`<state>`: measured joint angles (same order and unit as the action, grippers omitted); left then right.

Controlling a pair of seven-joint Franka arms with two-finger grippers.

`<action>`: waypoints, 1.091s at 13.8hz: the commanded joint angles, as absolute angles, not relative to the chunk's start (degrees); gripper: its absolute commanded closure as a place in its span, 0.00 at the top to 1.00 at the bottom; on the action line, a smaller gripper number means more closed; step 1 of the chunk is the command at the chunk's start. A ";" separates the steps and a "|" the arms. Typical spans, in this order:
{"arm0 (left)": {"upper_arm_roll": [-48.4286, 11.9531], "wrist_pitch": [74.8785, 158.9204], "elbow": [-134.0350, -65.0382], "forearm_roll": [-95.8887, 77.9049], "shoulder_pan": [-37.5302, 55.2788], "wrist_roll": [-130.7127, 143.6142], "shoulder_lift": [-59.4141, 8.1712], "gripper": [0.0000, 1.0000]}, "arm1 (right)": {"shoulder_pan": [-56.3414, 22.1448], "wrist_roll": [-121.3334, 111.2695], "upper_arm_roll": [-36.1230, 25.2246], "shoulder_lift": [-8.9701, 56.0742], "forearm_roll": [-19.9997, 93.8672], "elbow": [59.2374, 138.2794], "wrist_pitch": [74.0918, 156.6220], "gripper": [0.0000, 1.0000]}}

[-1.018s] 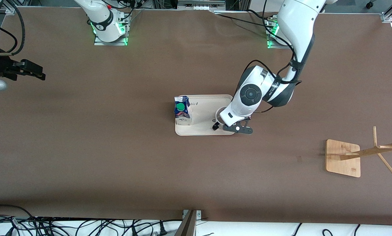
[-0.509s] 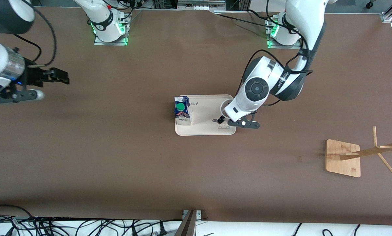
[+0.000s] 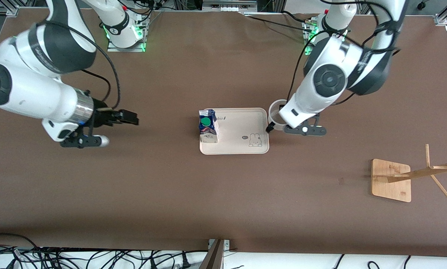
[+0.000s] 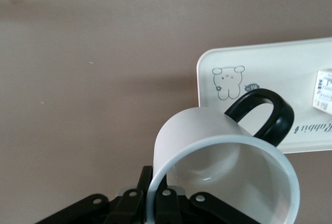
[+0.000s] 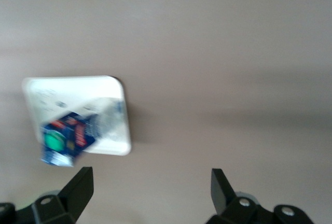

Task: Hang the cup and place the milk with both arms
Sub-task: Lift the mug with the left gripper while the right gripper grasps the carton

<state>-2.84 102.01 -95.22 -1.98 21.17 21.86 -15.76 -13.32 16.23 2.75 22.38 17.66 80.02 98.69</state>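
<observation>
The cup (image 3: 272, 116), a white mug with a black loop handle, hangs in my left gripper (image 3: 271, 127), just off the tray's corner toward the left arm's end. In the left wrist view the fingers (image 4: 139, 195) are shut on the cup's rim (image 4: 223, 162), one inside and one outside, with the handle pointing away. The milk (image 3: 207, 126) stands upright on the beige tray (image 3: 238, 145), at the right arm's end of it. My right gripper (image 3: 132, 119) is open and empty over bare table, short of the tray. In the right wrist view (image 5: 150, 187) the milk (image 5: 65, 137) shows ahead of it.
A wooden cup rack (image 3: 391, 179) with slanted pegs stands near the left arm's end of the table, nearer the front camera than the tray. The tray has a rabbit drawing (image 3: 254, 140). Cables lie along the table's front edge.
My left gripper has lifted the cup off the tray and carried it toward the left arm's end. My right arm has swung in from the table's edge toward the tray.
</observation>
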 commanded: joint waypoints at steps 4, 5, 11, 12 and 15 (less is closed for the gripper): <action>-1.85 107.82 -97.02 -0.79 13.12 10.31 -6.35 0.00 | -27.75 32.50 2.11 29.61 16.28 77.78 113.19 1.00; -1.85 110.89 -98.60 -1.57 11.09 7.15 -4.41 0.00 | -29.51 34.61 2.02 30.14 13.82 77.78 113.38 1.00; -1.93 128.80 -104.57 -11.58 -0.07 -13.68 -1.85 0.00 | -35.33 38.06 2.11 32.07 9.67 81.65 113.64 1.00; -1.93 132.41 -106.24 -14.91 -1.22 -14.84 -1.85 0.00 | -35.68 38.06 2.11 32.52 9.75 81.65 114.16 1.00; -1.24 135.79 -109.85 -32.36 -2.55 -15.03 -1.93 0.00 | -37.08 37.88 2.02 34.10 7.92 81.74 116.44 1.00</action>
